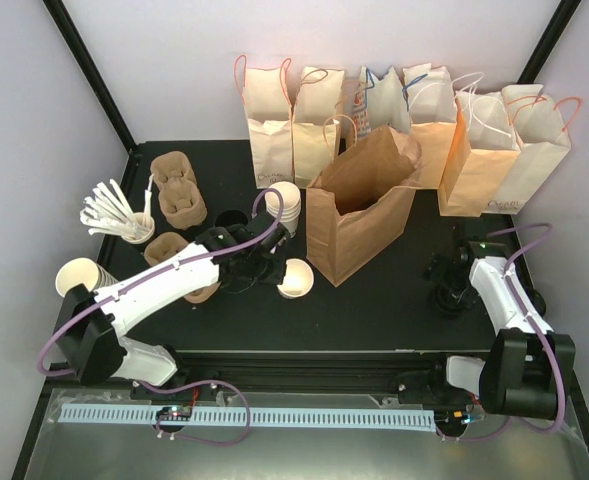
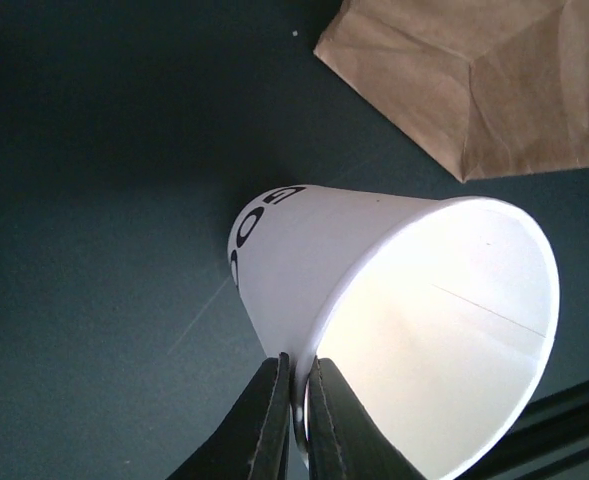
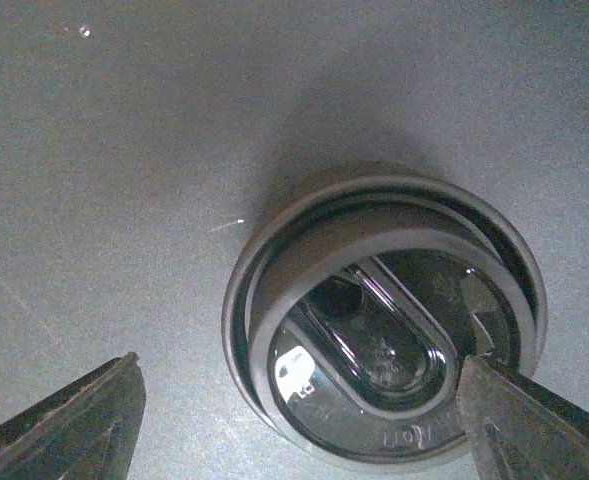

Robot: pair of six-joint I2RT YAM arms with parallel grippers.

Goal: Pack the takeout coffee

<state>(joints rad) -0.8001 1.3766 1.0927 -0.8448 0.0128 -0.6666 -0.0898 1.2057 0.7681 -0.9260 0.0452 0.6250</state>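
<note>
1. A black table point(image 1: 394, 310) carries everything, with pale walls behind it and at both sides.
2. A big brown paper bag point(image 1: 364, 205) stands upright near the table's middle, its mouth open.
3. A row of paler paper bags point(image 1: 484, 150) with cord handles lines the far edge, from its middle to the far right corner, just behind the brown bag.
4. A stack of white cups point(image 1: 288, 203) stands just left of the brown bag.
5. Brown pulp cup trays point(image 1: 179, 190) sit near the far left corner, with another tray point(image 1: 164, 247) nearer the front.
6. White sticks point(image 1: 109, 210) fan out of a small holder point(image 1: 139, 233) by the left edge, beside the trays.
7. More pale cups point(image 1: 77, 275) sit at the left edge; whether one or a stack is unclear.
</note>
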